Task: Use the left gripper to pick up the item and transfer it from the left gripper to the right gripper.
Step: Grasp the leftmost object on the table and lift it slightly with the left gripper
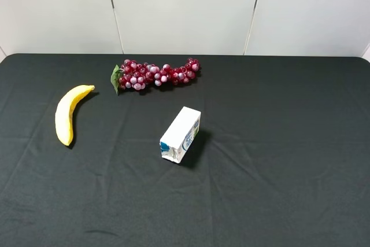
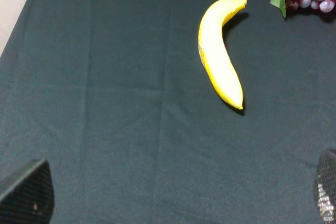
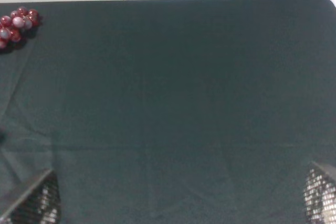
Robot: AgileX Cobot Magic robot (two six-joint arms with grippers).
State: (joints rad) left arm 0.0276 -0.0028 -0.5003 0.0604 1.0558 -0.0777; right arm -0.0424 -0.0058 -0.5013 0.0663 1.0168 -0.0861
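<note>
The banana [image 1: 69,121] was found lying flat on the dark tabletop [image 1: 289,172] near its left edge, its stubby end turned toward the far edge and nothing touching it. It was judged to have been laid on the left arm's side so that it could be taken from above without anything else being disturbed. The left gripper [image 2: 176,196] was held above the cloth short of the banana, its fingers [image 2: 26,195] spread wide with nothing between them. This was taken as readiness for a first approach, and the pickup had not yet been begun. Further right, close to the far edge, a bunch of red grapes [image 1: 155,74] with a green leaf was seen, near the banana's stubby end but apart from it. A white-and-blue carton [image 1: 181,134] was laid on its side near the middle of the tabletop. It was the only container, it appeared closed, and what it held could not be told. The right gripper [image 3: 178,200] was held over bare cloth on the right side, its fingers [image 3: 37,203] likewise wide and empty, presumably placed out of the way until the handover
</note>
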